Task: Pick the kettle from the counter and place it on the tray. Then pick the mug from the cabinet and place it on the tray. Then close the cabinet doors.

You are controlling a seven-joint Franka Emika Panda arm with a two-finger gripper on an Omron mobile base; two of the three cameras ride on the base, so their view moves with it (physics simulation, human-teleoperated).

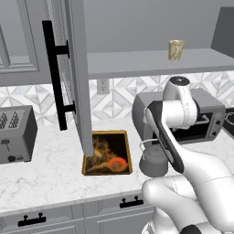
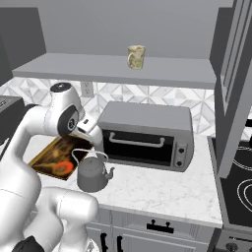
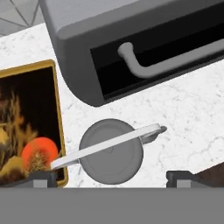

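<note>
The fingers (image 3: 112, 177) stand spread above the kettle (image 3: 111, 151), which sits on the worktop (image 3: 183, 113) directly below them, beside the tray (image 3: 59, 131). Closing off-centre could let the thin wire handle (image 3: 109, 145) slip free.

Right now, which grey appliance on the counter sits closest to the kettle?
The toaster oven, right behind the kettle; the slot toaster stands far off, beyond the tray.

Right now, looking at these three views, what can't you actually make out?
- Tray: in the left base view the open cabinet door covers its left edge.
- Kettle: right side behind the arm there.
- Toaster oven: cut off by the hand view's top and right edges.
- Mug: handle not discernible.
</note>
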